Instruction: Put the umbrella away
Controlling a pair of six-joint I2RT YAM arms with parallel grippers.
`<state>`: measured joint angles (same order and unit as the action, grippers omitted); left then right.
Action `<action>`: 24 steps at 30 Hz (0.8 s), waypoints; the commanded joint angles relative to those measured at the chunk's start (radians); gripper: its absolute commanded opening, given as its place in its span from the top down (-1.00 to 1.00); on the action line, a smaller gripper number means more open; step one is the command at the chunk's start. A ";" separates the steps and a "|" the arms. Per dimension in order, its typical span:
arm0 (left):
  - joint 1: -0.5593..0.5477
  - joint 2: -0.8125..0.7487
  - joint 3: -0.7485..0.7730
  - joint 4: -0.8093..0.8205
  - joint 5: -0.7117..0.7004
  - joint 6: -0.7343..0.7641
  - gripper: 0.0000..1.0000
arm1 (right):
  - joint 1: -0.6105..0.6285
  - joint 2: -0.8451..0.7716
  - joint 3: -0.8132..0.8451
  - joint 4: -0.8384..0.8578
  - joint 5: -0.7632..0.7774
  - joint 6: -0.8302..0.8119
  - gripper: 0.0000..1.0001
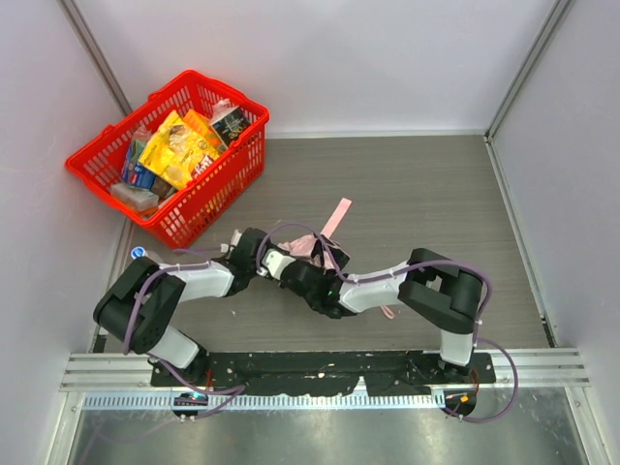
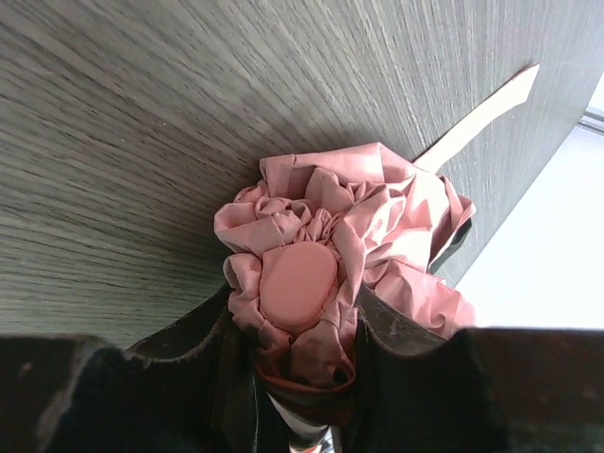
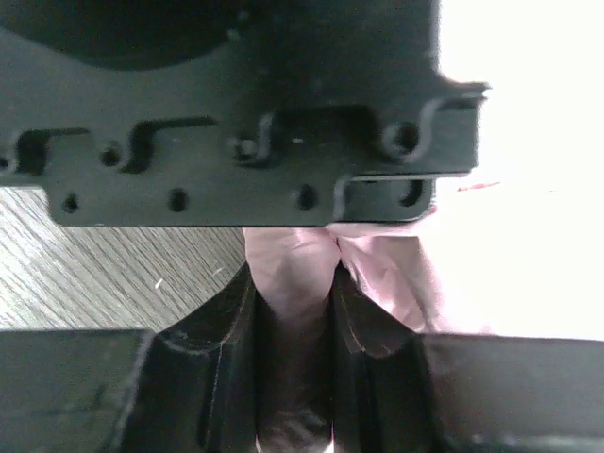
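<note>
You had the umbrella [image 1: 308, 244] near the middle of the worktop [image 1: 426, 203], caught between your two arms and well apart from the red basket [image 1: 129, 117] in the far left corner. That basket held snack packets [image 1: 179, 145].

Your left gripper [image 1: 281, 260] was clamped on the umbrella. In the left wrist view the bunched pale pink fabric [image 2: 330, 255] filled the space between the fingers [image 2: 189, 340], with a smooth round pink cap in the middle of the folds, facing the camera. The pink strap [image 2: 477, 118] lay flat on the wood, pointing towards the far edge [image 1: 337, 215].

Your right gripper [image 1: 320, 269] came in from the right and was pinched on the same bundle. In its own wrist view the two fingers [image 3: 226, 311] pressed a fold of pink fabric [image 3: 293, 274] tight from both sides. A black machined plate [image 3: 236, 179] with screw holes filled the frame just above that fold. The right side of that view was washed out white, so I could not tell what lay there.
</note>
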<state>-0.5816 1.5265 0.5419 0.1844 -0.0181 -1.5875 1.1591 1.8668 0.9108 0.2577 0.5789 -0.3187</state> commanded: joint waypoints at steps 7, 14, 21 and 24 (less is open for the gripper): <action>0.019 -0.089 -0.146 0.041 -0.002 0.201 -0.99 | -0.196 0.014 -0.173 0.014 -0.505 0.342 0.98; 0.069 -0.265 -0.209 0.118 -0.011 0.291 -0.99 | -0.357 0.078 -0.170 0.044 -0.925 0.460 0.98; 0.077 -0.348 -0.235 0.110 -0.020 0.304 -0.99 | -0.466 0.167 -0.171 0.138 -1.158 0.605 0.98; 0.075 -0.292 -0.203 0.147 0.015 0.287 -0.99 | -0.489 0.204 -0.167 0.156 -1.209 0.639 0.98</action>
<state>-0.5098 1.1942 0.3077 0.2859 -0.0246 -1.3209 0.6724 1.9270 0.8097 0.6483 -0.4843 0.2432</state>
